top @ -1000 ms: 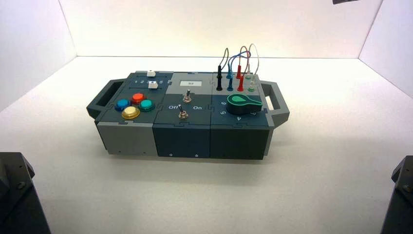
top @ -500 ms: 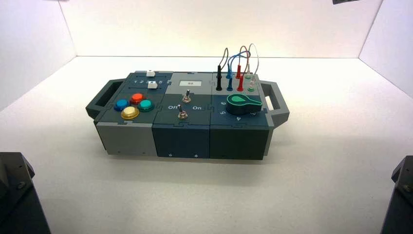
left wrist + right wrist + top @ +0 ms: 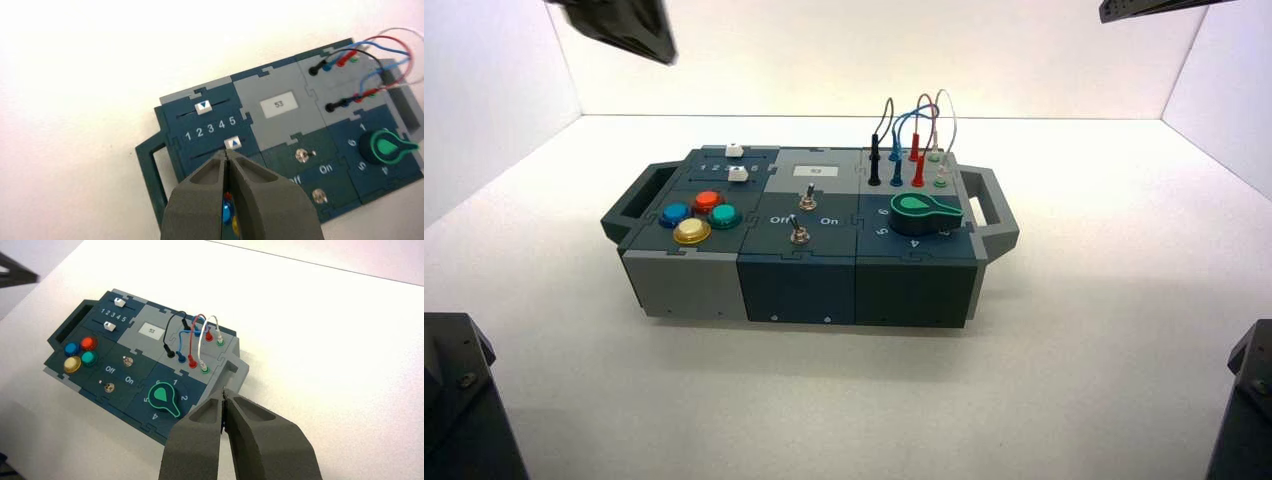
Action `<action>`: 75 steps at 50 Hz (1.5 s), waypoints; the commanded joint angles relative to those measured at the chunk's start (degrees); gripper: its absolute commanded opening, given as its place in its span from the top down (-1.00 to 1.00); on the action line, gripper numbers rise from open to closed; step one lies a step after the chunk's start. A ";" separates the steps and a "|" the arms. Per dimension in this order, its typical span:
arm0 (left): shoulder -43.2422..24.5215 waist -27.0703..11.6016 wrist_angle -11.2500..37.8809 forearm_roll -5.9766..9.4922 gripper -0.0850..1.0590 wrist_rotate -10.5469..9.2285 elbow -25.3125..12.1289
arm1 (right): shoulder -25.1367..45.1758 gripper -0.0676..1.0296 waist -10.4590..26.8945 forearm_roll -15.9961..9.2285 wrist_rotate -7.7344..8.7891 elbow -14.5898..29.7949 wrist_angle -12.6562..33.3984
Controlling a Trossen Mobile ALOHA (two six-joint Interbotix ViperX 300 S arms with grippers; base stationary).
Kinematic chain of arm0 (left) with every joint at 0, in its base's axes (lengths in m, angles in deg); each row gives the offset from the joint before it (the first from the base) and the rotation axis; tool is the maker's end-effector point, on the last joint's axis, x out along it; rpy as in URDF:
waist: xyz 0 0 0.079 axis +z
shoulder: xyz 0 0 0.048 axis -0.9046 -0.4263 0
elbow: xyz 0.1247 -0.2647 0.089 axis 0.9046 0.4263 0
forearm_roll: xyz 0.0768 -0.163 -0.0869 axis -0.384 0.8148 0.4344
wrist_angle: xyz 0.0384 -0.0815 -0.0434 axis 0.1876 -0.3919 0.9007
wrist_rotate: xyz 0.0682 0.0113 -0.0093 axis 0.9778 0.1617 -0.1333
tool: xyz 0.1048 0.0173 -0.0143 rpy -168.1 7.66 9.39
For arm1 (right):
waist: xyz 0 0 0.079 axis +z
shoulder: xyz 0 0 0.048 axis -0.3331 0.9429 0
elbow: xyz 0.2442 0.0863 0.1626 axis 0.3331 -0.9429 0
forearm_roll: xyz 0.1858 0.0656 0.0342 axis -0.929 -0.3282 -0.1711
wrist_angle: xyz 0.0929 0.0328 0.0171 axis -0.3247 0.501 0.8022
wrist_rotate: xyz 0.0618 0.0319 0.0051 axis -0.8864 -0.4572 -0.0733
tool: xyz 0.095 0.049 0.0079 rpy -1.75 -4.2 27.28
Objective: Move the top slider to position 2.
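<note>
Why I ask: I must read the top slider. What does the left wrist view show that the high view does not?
Left wrist only: the top slider with its arrow near the 3, the display reading 53, and the shut left end effector over the box. High only: the box's front wall and all four buttons unhidden. Both: the top and bottom slider, the switches, the green knob and the wires.

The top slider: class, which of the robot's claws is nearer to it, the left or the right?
Left. The left claw, shut, hangs above the box's slider end, beside the top slider. The right claw, also shut, hangs off the far end, past the green dial.
</note>
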 commanded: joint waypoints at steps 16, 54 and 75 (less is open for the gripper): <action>-22.94 -1.14 1.93 0.18 0.91 0.09 -12.13 | 0.09 0.92 0.09 -0.09 -0.09 0.88 -0.35; -32.34 -2.11 1.49 -0.26 0.91 0.70 -19.25 | 0.26 0.92 0.00 0.00 -0.09 0.79 -0.35; -32.43 0.18 1.41 -0.62 0.91 1.76 -19.25 | 0.35 0.92 0.09 0.00 -0.09 0.79 -0.35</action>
